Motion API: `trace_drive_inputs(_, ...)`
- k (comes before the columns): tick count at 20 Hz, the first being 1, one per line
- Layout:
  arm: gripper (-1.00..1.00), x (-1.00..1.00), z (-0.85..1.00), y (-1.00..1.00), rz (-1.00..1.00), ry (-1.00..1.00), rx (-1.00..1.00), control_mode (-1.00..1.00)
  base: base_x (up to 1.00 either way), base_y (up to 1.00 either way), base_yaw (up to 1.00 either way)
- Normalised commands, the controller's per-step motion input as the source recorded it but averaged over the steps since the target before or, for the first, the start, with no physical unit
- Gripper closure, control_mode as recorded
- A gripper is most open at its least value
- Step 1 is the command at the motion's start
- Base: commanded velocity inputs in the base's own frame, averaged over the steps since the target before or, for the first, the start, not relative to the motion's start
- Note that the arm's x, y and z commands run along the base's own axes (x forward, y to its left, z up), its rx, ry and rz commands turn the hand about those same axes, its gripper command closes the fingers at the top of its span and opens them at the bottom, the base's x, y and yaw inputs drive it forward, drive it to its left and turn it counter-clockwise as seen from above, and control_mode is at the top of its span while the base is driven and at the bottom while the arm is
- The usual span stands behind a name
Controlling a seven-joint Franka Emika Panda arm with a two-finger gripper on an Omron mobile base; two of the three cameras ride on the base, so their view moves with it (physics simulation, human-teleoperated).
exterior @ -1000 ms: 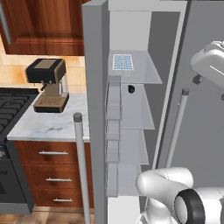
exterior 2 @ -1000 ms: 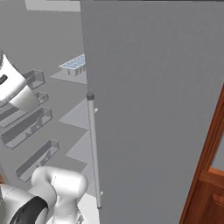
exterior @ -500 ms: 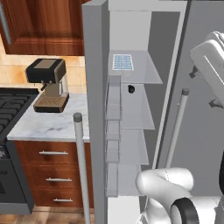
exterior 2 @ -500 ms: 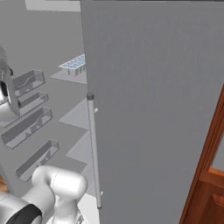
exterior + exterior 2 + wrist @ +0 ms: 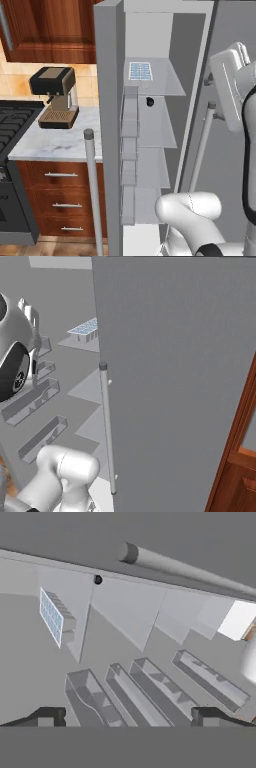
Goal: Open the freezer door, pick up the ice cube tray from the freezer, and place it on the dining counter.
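The freezer door (image 5: 107, 125) stands swung wide open, edge-on to me, its bar handle (image 5: 92, 190) toward the left and its door bins (image 5: 129, 150) facing inward. The ice cube tray (image 5: 140, 71), white with pale blue cells, lies on the top shelf of the freezer (image 5: 160, 130); it also shows on that shelf (image 5: 84, 330) and sideways in the hand view (image 5: 52, 616). My gripper (image 5: 129, 717) is open and holds nothing. It faces the freezer's inside from outside it, well short of the tray. The arm's hand (image 5: 230, 90) hovers at tray height, right of the opening. The dining counter is out of view.
The wider grey door (image 5: 175, 381) stays shut right of the opening, its bar handle (image 5: 202, 145) close to my hand. A coffee machine (image 5: 54, 97) stands on the marble worktop (image 5: 55, 142) left of the freezer door, next to a stove (image 5: 10, 125). Lower shelves (image 5: 155, 172) are bare but for a small black round thing at the second shelf.
The hand has turned in front of the open freezer and now stands more upright beside the wider door's handle. The jaws stayed open. The tray and both doors have not moved.
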Motion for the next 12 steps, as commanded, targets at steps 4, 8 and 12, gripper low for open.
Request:
trace_drive_inputs(4, -1.00, 0.82, 0.00, 0.39, 0.00, 0.01, 0.00, -1.00, 0.00, 0.00, 0.00)
trace_drive_inputs(8, -1.00, 0.71, 0.00, 0.23, 0.00, 0.06, 0.00, -1.00, 0.00, 0.00, 0.00)
trace_drive_inputs(12, -1.00, 0.75, 0.00, 0.06, 0.00, 0.04, 0.02, -1.00, 0.00, 0.00, 0.00)
